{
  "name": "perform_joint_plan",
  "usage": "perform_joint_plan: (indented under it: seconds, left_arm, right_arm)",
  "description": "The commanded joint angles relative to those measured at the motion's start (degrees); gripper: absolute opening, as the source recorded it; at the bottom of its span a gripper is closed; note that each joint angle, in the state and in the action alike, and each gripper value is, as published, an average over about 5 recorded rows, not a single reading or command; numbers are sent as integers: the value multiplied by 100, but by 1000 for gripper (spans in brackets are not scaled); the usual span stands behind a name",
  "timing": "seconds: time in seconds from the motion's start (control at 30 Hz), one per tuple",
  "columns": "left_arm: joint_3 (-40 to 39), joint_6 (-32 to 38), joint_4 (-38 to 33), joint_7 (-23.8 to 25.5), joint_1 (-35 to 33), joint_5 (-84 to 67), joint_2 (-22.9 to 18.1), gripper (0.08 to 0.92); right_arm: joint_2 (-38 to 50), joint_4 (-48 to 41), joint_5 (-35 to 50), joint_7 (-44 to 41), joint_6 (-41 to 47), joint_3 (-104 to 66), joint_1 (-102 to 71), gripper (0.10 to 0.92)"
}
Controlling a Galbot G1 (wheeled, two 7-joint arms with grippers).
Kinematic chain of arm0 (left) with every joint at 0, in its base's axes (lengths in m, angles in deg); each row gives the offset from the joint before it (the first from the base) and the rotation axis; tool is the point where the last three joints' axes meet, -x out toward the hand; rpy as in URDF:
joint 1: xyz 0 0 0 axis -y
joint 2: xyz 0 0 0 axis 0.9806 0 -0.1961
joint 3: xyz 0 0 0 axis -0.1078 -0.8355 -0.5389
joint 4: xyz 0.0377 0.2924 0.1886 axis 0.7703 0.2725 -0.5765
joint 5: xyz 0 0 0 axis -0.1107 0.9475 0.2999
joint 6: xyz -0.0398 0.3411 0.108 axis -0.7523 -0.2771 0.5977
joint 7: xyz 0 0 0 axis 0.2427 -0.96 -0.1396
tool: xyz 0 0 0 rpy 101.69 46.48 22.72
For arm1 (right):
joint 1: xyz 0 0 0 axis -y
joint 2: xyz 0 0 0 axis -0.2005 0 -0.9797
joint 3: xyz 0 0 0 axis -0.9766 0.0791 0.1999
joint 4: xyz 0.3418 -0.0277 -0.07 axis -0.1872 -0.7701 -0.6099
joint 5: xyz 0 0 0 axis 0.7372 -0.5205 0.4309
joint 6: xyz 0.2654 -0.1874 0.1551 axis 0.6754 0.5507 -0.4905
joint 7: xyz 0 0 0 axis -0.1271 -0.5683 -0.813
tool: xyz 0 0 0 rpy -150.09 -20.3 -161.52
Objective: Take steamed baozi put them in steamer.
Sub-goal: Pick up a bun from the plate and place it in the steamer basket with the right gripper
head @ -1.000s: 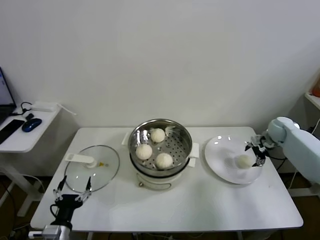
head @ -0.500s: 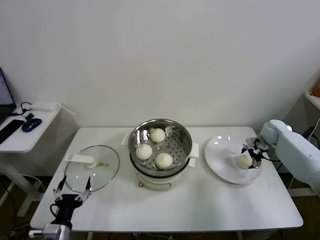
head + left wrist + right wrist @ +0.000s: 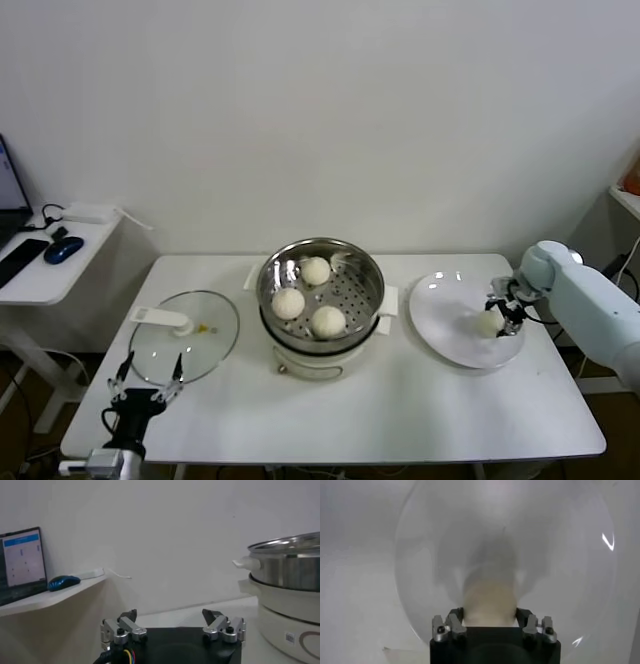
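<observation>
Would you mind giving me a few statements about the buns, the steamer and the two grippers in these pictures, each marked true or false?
1. Three baozi lie in the steamer. True.
2. The last baozi sits on the white plate. True.
3. The right gripper hangs over the steamer. False: it is at the plate, with its fingers on either side of the baozi there.
4. The glass lid covers the steamer. False: it lies flat on the table, on the robot's left of the steamer.
5. The left gripper holds a baozi. False: it is open and empty, low at the table's near edge by the lid.
</observation>
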Motion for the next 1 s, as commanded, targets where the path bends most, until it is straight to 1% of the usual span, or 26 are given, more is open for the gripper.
perform_joint_plan:
  seconds: [0.03,0.23,0.4,0.63,0.8,1.0]
  left_arm:
    - [-5,0,-4,0,-10,12,-12,823]
    - [6,9,-17,-1,-21,7,-19,823]
    - [-26,15,-31,-1,-29,15,-52,823]
    - [-81,-1,-88,1,2,48,-103,823]
    - [-97,-6,-95,1,33,31,-86,823]
    - [-123,-6,-112,4,64,-20,-56,823]
  right_arm:
    - [-23,3,9,-8,-3,-10,0,679]
    - [97,195,438,-40,52,259,213,671]
    - [272,447,1205,-88,236,907,669,670]
    - [507,912,2684,-195,532,2471,2042,670]
    - [504,1330,3603,-273,768,3663,3150,670]
    - [394,2263,4946,-272,1207,5151,4537,670]
